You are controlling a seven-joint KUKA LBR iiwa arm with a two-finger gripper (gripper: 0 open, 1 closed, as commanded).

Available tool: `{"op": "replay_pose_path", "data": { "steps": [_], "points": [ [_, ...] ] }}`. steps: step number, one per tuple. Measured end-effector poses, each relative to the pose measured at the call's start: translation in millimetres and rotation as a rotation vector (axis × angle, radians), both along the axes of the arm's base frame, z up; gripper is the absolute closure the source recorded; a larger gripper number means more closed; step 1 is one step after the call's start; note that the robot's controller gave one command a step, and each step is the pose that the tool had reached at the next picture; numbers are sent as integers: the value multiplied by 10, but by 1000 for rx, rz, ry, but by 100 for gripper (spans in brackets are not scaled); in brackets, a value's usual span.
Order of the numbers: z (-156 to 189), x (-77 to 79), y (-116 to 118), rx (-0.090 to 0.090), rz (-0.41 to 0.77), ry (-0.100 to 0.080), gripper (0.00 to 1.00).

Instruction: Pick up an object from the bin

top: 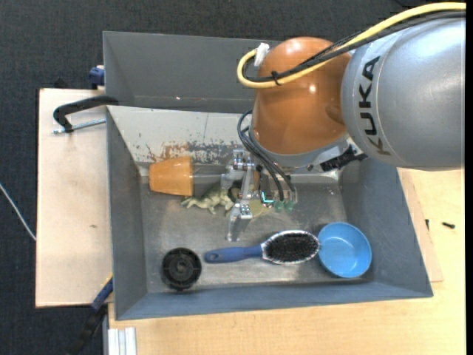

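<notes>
well to the left of the gripper (236, 224) an orange plastic cup (171, 177) lies on its side on the floor of the bin (124, 220), its mouth turned toward the gripper. left of the gripper and toward the front wall sits a black round cap-like piece (181, 266), nearly touching the end of the hairbrush's handle. just left of the gripper's tip sprawls a small yellow-green toy dinosaur (207, 201) - the nearest thing to it, and a pale bit of the same colour also shows at the tip's right side, so the toy may run under or through it. whether the gripper is open or closed i cannot tell; the orange wrist cover hides too much of it.

right of the tip and toward the front lies a blue-handled hairbrush (284, 248), handle pointing left, bristle head right. furthest right, touching the brush head, is a blue bowl (345, 250).

the step in hand looks like the grasp of the dinosaur. to do it well, i would centre on the toy's body rather than a thin leg or tail, close firmly, and lift straight up - clear of the cup on one side and the brush handle in front.
</notes>
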State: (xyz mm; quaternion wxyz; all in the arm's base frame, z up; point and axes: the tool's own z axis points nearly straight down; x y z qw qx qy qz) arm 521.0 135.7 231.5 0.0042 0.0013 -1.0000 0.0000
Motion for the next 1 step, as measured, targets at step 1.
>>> {"op": "replay_pose_path", "data": {
  "steps": [1],
  "points": [
    [-1543, 814, -267, 8, -380, -30, 0]
  ]
}}
